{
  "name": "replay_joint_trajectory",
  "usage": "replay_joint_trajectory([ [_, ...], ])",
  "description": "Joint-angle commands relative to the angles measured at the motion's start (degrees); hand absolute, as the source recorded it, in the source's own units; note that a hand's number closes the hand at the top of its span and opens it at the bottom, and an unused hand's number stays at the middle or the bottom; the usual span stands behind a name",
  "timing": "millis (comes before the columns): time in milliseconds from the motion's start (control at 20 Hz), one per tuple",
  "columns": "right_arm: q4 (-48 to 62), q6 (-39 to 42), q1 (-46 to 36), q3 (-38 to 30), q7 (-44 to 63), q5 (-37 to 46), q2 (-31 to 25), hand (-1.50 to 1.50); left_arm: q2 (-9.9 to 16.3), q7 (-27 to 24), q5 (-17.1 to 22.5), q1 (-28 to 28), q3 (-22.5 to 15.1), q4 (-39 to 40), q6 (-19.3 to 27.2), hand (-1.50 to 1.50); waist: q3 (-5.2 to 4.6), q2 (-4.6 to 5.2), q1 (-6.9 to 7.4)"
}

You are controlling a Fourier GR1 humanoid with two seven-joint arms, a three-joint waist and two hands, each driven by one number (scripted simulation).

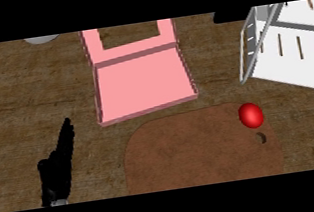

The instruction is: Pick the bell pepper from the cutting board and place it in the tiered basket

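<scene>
Place: kitchen.
Evidence, centre: brown cutting board (196,148) on wood-grain surface (24,96), bearing a red bell pepper (250,114).
Evidence, upper right: white tiered basket (294,53).

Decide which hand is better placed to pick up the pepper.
Probably the right: the pepper lies at the board's right end near the basket; the visible left hand rests far left.

No readable text, label, brand, number or sign appears on anything in view.
</scene>
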Motion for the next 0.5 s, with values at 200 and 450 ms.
replay_joint_trajectory([
  [200, 9.3, -3.5, -15.8, 12.4, 7.4, 1.3, -3.9, 1.5, -1.6, 2.6, -1.1, -3.8, 0.0, 3.9, -0.1, 0.0, -0.18, 0.59, 1.07],
  [450, 17.0, -7.1, -21.5, 19.0, 2.0, 6.4, -0.7, 1.5, -2.1, -2.1, -0.5, 1.1, -0.1, 5.5, -1.5, 0.0, -0.16, 0.69, 1.53],
])
